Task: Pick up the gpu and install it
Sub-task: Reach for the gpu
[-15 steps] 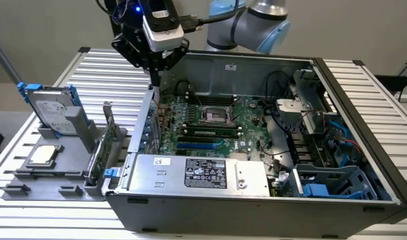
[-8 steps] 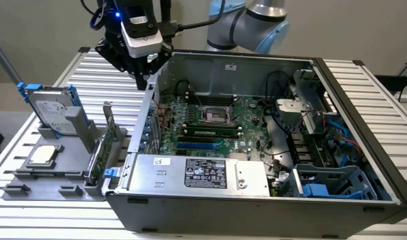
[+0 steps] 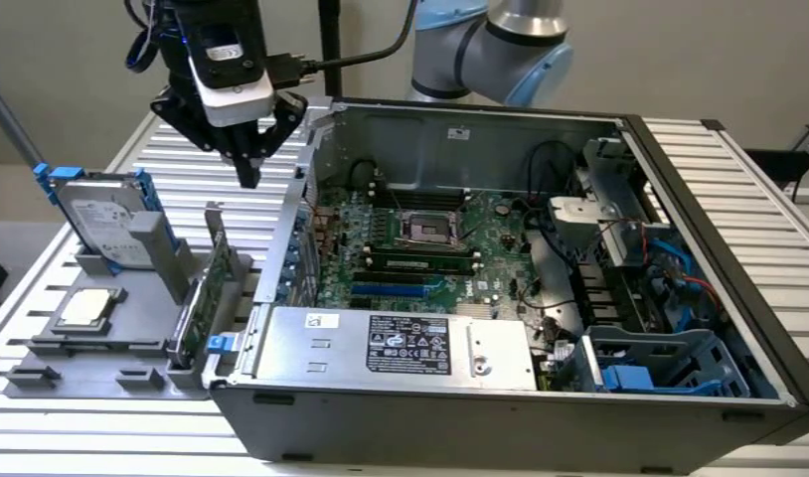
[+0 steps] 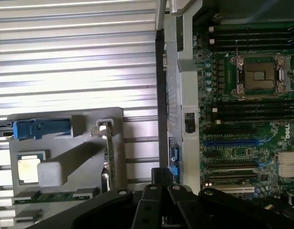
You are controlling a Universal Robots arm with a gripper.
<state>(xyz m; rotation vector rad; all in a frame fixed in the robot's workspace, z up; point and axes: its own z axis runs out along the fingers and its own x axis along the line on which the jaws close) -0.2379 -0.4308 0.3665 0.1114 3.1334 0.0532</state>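
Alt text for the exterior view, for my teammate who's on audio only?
The arm's shut gripper hangs empty just above the gpu, not touching it. The gpu stands on edge in a grey holder beside the open computer case. A hard drive and a small silver chip also sit in the holder.

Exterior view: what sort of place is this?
Probably a robotics lab bench set up for computer assembly. An open desktop computer case lies on a slatted metal table, a grey fixture tray beside it holds the gpu and a hard drive, and a robot arm stands behind.
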